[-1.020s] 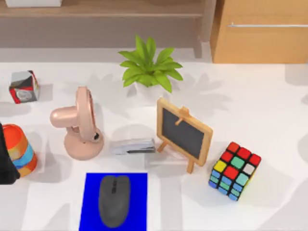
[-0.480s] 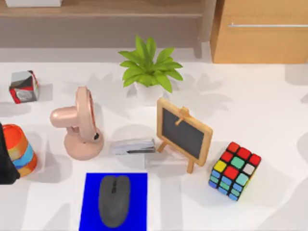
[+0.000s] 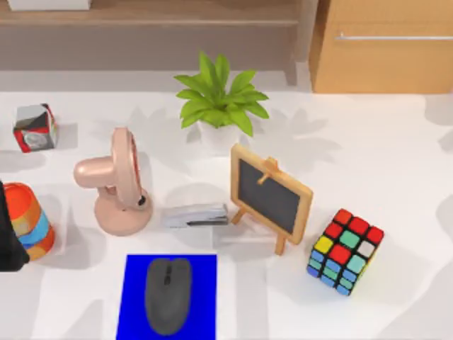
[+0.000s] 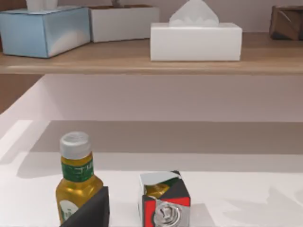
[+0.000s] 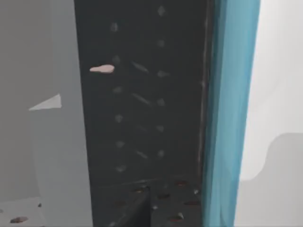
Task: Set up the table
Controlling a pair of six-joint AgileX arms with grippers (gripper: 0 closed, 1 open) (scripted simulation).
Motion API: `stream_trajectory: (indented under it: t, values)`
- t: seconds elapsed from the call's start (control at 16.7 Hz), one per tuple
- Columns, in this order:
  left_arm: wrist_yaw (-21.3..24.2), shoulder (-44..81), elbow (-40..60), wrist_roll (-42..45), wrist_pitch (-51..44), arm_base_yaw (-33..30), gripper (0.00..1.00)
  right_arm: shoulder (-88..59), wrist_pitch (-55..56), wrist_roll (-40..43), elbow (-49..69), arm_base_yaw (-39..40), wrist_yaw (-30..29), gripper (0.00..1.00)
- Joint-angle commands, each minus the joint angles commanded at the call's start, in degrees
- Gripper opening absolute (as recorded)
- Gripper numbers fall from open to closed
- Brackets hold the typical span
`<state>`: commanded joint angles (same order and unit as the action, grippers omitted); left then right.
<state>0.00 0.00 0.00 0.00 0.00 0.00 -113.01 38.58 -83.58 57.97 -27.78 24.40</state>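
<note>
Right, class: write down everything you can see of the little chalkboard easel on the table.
The chalkboard easel is a small dark slate panel in a light wooden frame, with a wooden clip at the middle of its top edge and two short wooden legs below. It stands upright on the white table, leaning slightly back, turned at an angle. It sits right of the stapler, in front of the potted plant and left of the colour cube. Nothing appears to touch it but the table.

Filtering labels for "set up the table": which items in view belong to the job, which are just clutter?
Job: table; mouse on blue mat; left arm at the table's left edge.
Lying about: fan, stapler, chalkboard, plant, puzzle cube, striped cup.
</note>
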Motion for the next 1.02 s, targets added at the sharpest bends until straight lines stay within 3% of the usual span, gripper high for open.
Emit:
stream_trajectory:
  t: [0.66, 1.02]
  values:
    - [0.0, 0.0, 0.0, 0.0, 0.0, 0.0, 1.0, 0.69, 0.26, 0.01, -0.61, -0.36, 0.27, 1.0]
    - [0.0, 0.0, 0.0, 0.0, 0.0, 0.0, 1.0, 6.8, 2.37, 1.38, -8.14, -3.1, 2.7, 1.0]
